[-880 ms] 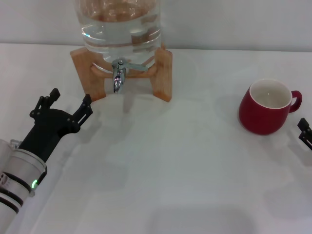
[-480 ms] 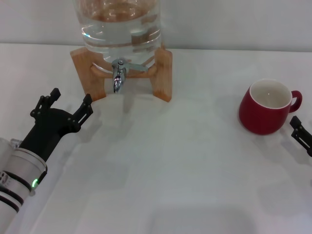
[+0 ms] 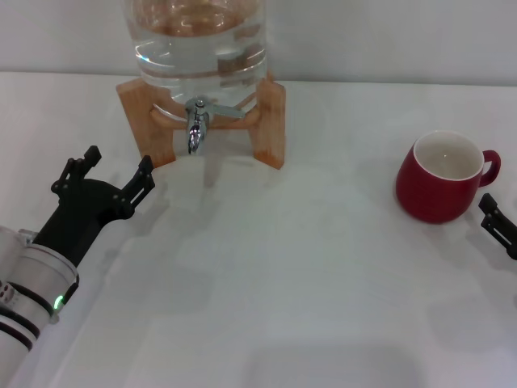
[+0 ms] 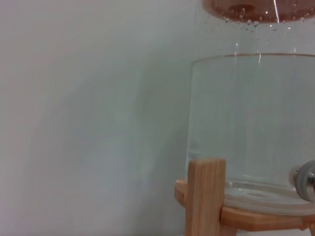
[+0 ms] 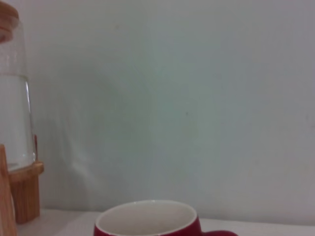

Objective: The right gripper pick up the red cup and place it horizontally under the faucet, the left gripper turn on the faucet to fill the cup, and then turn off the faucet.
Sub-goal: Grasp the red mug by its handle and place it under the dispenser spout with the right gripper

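The red cup [image 3: 436,182] stands upright on the white table at the right, its handle turned toward the right edge; its cream rim [image 5: 147,216] also shows low in the right wrist view. Just to the right of the cup, a small part of my right gripper [image 3: 498,226] shows at the picture's edge, apart from the cup. The chrome faucet [image 3: 196,123] hangs from the clear water jar [image 3: 200,40] on its wooden stand [image 3: 271,121], lever pointing sideways. My left gripper [image 3: 117,163] is open, empty, and lies front-left of the stand.
The jar and stand fill the back centre of the table, and a pale wall rises behind them. In the left wrist view the jar [image 4: 251,123] and a stand post [image 4: 204,196] are close. The right wrist view shows the jar's edge [image 5: 12,118].
My right gripper has crept a little farther in toward the red cup. The left arm has barely moved, and the cup and faucet are as before.
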You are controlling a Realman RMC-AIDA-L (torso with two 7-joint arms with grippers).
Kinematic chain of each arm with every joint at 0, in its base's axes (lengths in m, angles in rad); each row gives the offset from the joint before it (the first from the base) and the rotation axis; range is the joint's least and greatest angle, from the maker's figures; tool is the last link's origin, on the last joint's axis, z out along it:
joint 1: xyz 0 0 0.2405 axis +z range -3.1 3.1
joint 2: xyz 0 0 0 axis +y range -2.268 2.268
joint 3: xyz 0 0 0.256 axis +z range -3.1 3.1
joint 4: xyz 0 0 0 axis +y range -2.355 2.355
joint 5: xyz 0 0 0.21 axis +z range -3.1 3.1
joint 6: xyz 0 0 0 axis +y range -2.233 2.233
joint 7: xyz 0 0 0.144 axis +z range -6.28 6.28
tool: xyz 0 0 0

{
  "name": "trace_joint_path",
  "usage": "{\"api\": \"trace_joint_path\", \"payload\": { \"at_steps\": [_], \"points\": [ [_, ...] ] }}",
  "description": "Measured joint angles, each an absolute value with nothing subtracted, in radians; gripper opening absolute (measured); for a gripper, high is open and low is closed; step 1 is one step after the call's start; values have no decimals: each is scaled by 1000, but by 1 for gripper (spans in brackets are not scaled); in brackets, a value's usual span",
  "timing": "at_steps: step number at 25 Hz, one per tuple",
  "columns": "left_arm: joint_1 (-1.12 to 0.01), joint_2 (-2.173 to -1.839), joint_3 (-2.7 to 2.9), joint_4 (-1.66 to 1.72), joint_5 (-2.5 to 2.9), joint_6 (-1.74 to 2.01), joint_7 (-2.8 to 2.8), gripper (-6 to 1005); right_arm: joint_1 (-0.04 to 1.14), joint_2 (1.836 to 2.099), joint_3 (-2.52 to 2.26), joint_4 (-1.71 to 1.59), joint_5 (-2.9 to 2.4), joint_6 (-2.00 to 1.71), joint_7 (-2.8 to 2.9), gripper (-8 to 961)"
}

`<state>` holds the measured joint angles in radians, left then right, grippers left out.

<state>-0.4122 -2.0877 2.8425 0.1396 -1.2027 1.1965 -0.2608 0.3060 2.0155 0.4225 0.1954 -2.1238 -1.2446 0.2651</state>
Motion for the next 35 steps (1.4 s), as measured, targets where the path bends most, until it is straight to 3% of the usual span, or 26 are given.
{"api": "trace_joint_path", "payload": {
  "at_steps": [35],
  "points": [
    [-419,-2088,2842,140,-1203,1187,-261,886,385,2016,456,145,-2115,-1147,260,856]
  ]
}}
